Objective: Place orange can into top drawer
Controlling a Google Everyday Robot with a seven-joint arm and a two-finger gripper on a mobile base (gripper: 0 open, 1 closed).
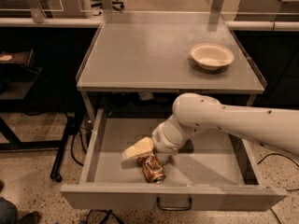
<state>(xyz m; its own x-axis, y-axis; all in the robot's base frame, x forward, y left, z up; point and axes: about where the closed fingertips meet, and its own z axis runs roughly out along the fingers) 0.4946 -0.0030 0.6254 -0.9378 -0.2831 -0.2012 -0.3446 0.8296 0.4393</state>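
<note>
Orange can (153, 168): copper-brown drink can, lying tilted on the flat grey bottom of the top drawer (210, 164), front-centre, close behind the front wall.

Top drawer: pulled fully out under the worktop (149, 55); dark curved handle (174, 204) on its front.

End effector (141, 152): inside the drawer, pale tip pointing left, just above and touching the can's upper end. Whether it grips the can or stands spread cannot be told.

Arm (233, 120): white, reaching in from the right over the drawer's right side.

White bowl (211, 56): upright on the worktop, right rear, well apart from the can.
</note>
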